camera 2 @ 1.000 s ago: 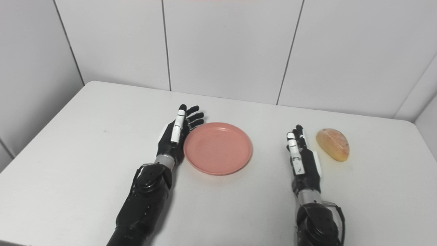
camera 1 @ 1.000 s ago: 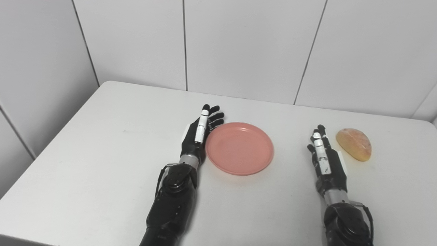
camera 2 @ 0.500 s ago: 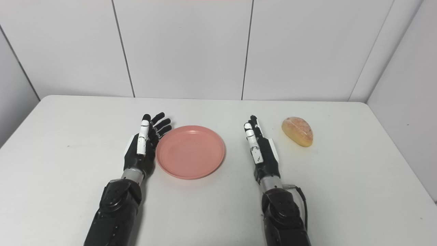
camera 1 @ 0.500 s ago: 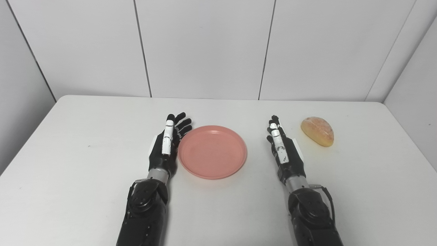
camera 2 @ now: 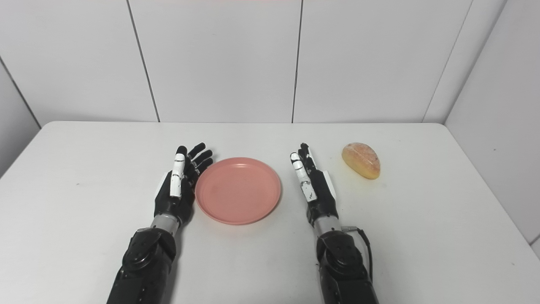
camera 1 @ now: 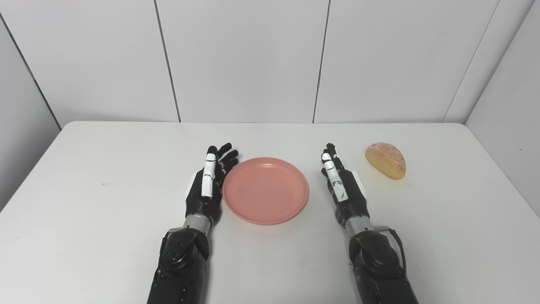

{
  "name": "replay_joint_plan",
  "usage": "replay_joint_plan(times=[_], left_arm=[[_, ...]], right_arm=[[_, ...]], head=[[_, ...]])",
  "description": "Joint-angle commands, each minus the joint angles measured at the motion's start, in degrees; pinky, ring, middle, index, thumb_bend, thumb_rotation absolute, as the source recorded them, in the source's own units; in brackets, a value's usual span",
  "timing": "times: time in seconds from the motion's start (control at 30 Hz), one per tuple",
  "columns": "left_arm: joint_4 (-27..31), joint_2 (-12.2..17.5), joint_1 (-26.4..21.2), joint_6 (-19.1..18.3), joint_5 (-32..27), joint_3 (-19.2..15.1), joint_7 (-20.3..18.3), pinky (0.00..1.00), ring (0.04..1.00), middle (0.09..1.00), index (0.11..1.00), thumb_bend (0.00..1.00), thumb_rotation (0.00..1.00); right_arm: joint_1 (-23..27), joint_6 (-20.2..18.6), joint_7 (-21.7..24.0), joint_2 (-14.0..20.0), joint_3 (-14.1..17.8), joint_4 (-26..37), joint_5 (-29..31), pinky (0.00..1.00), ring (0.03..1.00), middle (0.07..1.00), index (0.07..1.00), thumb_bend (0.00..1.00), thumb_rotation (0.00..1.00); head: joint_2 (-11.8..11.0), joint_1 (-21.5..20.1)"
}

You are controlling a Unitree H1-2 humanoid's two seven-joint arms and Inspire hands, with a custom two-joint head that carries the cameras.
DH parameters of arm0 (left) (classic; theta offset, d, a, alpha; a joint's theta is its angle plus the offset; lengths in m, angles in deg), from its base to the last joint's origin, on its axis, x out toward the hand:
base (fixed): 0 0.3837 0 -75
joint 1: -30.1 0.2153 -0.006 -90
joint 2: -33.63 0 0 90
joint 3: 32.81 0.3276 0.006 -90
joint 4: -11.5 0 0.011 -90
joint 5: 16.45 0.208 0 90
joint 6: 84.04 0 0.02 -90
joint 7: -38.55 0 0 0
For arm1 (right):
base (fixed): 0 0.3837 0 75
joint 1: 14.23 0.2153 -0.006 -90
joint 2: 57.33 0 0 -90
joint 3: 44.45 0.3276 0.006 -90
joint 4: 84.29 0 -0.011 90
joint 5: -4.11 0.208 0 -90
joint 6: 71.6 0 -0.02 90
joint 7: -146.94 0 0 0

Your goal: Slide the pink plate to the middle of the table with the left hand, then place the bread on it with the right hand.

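Note:
The pink plate (camera 1: 265, 190) lies flat and empty near the middle of the white table (camera 1: 84, 169). My left hand (camera 1: 207, 181) stands on edge against the plate's left rim, open, fingers spread and pointing away. My right hand (camera 1: 344, 188) rests open to the right of the plate, a short gap from its rim, holding nothing. A golden bread roll (camera 1: 386, 160) lies on the table beyond and to the right of the right hand, apart from its fingertips.
White panelled walls close the table at the back and on the right. Bare table surface stretches to the left of my left hand and in front of both arms.
The camera has swung, shifting the whole picture from a skewed to a square-on view of the table. My left hand and the plate have moved right, closer to my right hand and the bread.

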Motion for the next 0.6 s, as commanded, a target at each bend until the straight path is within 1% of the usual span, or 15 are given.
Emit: replay_joint_plan(times=[0.0,0.13,0.27,0.37,0.43,0.5,0.57], left_arm=[[-1.06,-0.49,1.44,-1.14,-0.11,0.61,-0.62,0.97,0.900,0.867,0.853,0.59,1.00],[-1.09,-0.60,1.48,-0.55,0.25,0.73,-0.28,0.99,0.918,0.883,0.869,0.58,1.00],[-2.42,-0.16,0.94,2.43,1.03,0.83,-0.12,1.00,0.938,0.910,0.894,0.56,1.00],[-4.49,0.52,0.30,7.54,1.49,0.76,-0.63,1.00,0.961,0.935,0.913,0.53,1.00],[-5.51,0.84,-0.02,9.96,1.74,0.60,-0.82,1.00,0.978,0.954,0.935,0.52,1.00],[-6.53,1.07,-0.33,12.37,2.26,0.49,-0.54,1.00,0.976,0.954,0.937,0.52,1.00],[-7.93,1.40,-0.97,14.66,2.90,0.23,0.04,1.00,0.977,0.954,0.939,0.52,1.00]], right_arm=[[2.53,2.69,0.47,-0.08,-0.12,1.73,0.09,1.00,1.000,1.000,1.000,0.71,0.88],[2.47,2.66,0.50,0.02,-0.04,1.73,0.19,1.00,1.000,1.000,1.000,0.71,0.88],[2.36,2.30,0.27,0.34,-0.32,2.00,-0.59,1.00,1.000,1.000,1.000,0.71,0.90],[2.32,2.21,0.17,0.51,-0.37,2.07,-0.84,1.00,1.000,1.000,1.000,0.71,0.90],[2.26,1.84,-0.07,0.50,-0.40,2.44,-1.09,1.00,1.000,1.000,1.000,0.72,0.90],[2.23,1.70,-0.06,0.50,-0.35,2.70,-1.18,1.00,1.000,1.000,1.000,0.72,0.89],[2.36,2.70,-0.54,0.51,-0.17,2.46,-1.66,1.00,1.000,1.000,1.000,0.72,0.88]], head=[[-0.05,0.12],[-0.09,0.29],[-0.05,0.49],[-0.15,0.53],[-0.15,0.53],[-0.16,0.43],[-0.17,0.43]])
